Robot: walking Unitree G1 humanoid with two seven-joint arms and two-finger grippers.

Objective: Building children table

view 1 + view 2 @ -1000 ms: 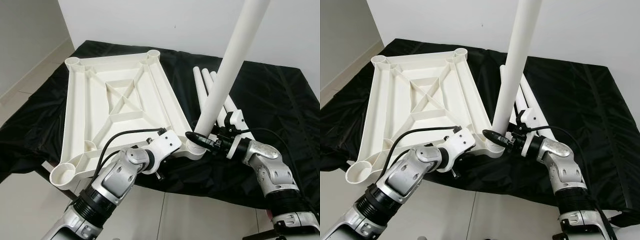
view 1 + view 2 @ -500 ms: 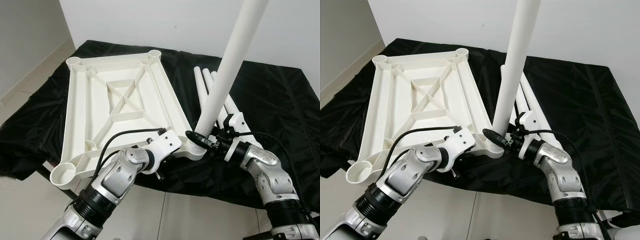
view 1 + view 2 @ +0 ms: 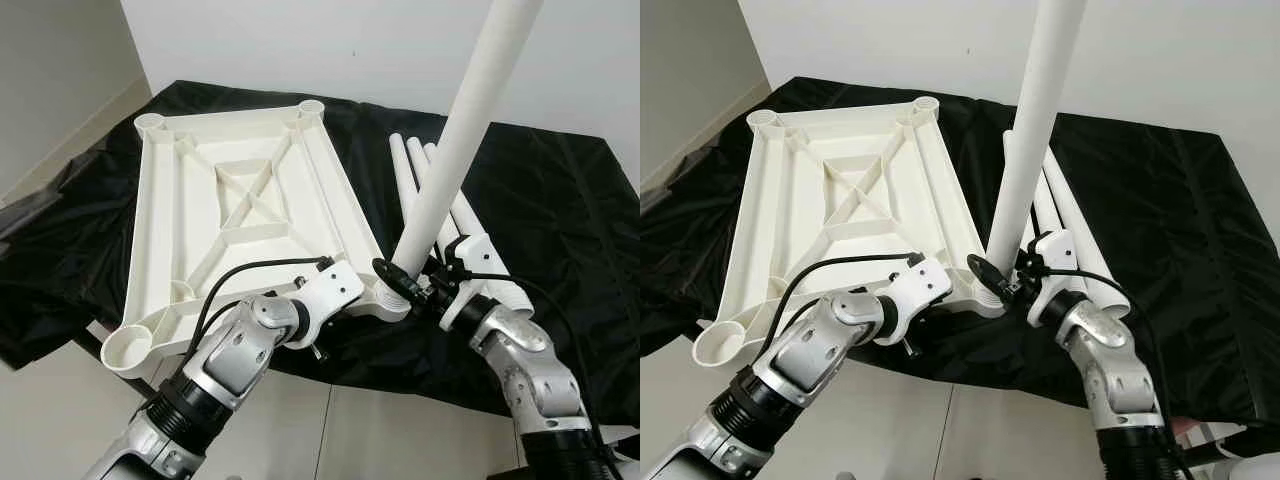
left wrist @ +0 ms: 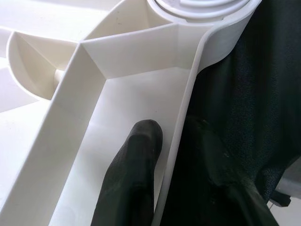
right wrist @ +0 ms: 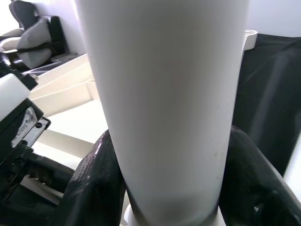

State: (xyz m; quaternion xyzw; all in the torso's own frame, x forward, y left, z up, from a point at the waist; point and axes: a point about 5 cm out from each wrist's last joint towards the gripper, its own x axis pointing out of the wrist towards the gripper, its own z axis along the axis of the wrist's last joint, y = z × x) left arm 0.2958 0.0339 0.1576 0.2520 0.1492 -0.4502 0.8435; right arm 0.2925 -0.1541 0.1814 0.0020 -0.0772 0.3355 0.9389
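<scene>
Since a second ago the right arm has drawn its elbow in toward the robot and the black cloth at the far left has lifted into a fold; little else has changed. Upside down on the cloth lies the white tabletop, its ribbed underside up. One white leg stands tilted in the near right corner socket, and three spare legs lie just beside it. Clenched around the leg's base is the right gripper. Pinching the tabletop's rim near that socket is the left gripper.
</scene>
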